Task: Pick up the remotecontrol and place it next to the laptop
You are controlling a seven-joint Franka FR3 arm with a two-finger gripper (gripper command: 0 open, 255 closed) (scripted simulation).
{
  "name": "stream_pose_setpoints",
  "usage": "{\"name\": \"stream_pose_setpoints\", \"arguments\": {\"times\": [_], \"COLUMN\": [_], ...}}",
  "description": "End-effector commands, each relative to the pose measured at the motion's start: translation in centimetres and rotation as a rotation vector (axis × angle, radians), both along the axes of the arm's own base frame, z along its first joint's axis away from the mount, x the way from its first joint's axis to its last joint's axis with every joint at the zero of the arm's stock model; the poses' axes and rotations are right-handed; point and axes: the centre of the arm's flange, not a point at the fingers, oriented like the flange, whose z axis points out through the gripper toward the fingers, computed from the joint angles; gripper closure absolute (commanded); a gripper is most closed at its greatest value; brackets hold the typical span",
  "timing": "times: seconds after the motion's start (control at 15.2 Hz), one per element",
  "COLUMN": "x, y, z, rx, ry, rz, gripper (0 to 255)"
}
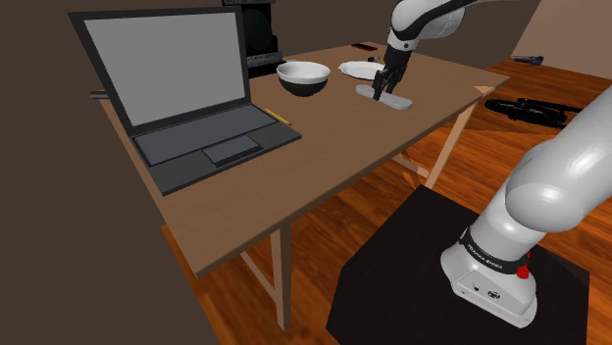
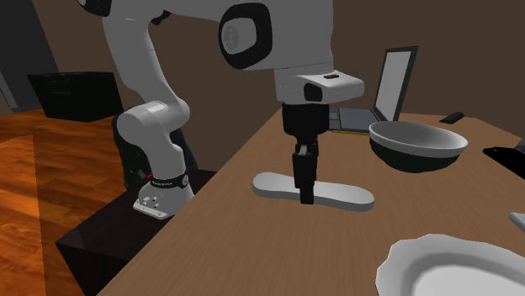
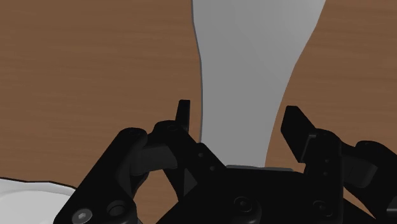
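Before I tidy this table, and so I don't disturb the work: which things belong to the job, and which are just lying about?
Job: grey remote control, laptop, gripper open astride the remote.
Lying about: bowl, white plate.

A wide stretch of bare brown wooden table point(image 1: 343, 147) lies open between the open dark grey laptop point(image 1: 196, 108) and the edge toward the stand; a black bowl with a pale inside point(image 1: 303, 77) stands between the laptop and the flat grey remote control point(image 1: 400, 101); a white plate point(image 1: 359, 69) sits just beyond.
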Motion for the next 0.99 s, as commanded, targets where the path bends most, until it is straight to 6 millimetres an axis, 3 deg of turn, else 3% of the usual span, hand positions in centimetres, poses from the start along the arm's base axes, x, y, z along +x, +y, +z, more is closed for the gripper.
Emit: {"name": "stream_pose_setpoints", "arguments": {"times": [0.0,0.13,0.92], "x": [0.0,0.0,0.0], "y": [0.0,0.0,0.0], "z": [0.0,0.0,6.3], "rx": [0.0,0.0,0.0], "ry": [0.0,0.0,0.0], "rz": [0.0,0.0,0.0], "gripper": [255,255,255]}}
